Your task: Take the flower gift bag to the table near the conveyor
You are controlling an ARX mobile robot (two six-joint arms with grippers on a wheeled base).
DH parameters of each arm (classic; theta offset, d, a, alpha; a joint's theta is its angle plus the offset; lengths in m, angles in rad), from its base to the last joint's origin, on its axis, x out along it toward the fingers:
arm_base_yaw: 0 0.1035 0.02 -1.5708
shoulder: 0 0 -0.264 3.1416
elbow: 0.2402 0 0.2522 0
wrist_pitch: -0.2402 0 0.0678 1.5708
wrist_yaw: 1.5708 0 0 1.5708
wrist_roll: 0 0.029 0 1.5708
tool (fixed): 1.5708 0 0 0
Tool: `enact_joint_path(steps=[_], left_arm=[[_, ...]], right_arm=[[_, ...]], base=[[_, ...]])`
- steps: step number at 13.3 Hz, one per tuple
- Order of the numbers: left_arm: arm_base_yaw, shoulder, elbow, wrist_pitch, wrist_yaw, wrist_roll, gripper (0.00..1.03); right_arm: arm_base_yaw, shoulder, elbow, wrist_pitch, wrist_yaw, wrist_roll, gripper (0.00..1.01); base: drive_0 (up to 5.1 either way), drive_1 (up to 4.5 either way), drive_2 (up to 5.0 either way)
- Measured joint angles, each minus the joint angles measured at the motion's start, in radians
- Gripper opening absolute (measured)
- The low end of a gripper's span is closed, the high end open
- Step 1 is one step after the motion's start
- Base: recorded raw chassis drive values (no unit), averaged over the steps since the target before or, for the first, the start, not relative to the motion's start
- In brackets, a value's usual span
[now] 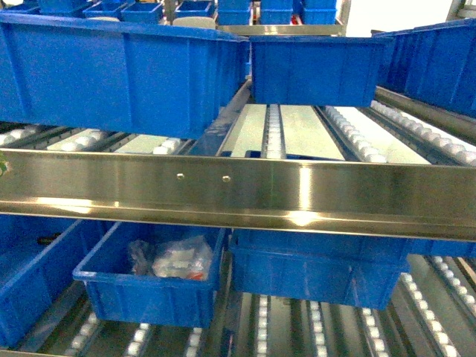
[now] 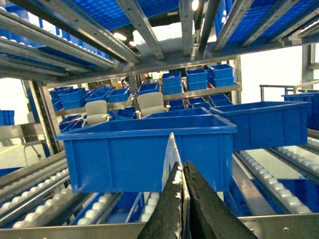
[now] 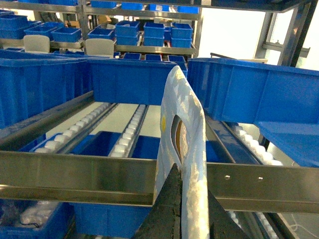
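Flower gift bag (image 3: 182, 144) pinched in right hand (image 3: 180, 199); packets fill lower bin (image 1: 149, 286).

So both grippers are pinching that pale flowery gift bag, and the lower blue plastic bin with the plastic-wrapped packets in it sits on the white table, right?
Not quite. Both the left gripper and right gripper do pinch the pale flowery gift bag, but the lower blue plastic bin of plastic-wrapped packets rests on the roller rails of the stainless-steel conveyor rack, not on a table. The head view shows this.

Warehouse or factory storeroom, steel conveyor (image 1: 238, 190) racks with white rollers (image 1: 357, 137), blue bins (image 2: 147, 152) ahead of claw, more shelved bins behind
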Motion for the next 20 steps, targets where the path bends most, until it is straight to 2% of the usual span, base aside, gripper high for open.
enact_joint_path(steps=[20], left_arm=[[0.0,0.0,0.0,0.0,0.0,0.01,0.02]], right_arm=[[0.0,0.0,0.0,0.003,0.0,0.0,0.02]], base=[[-4.9,2.46,2.5]])
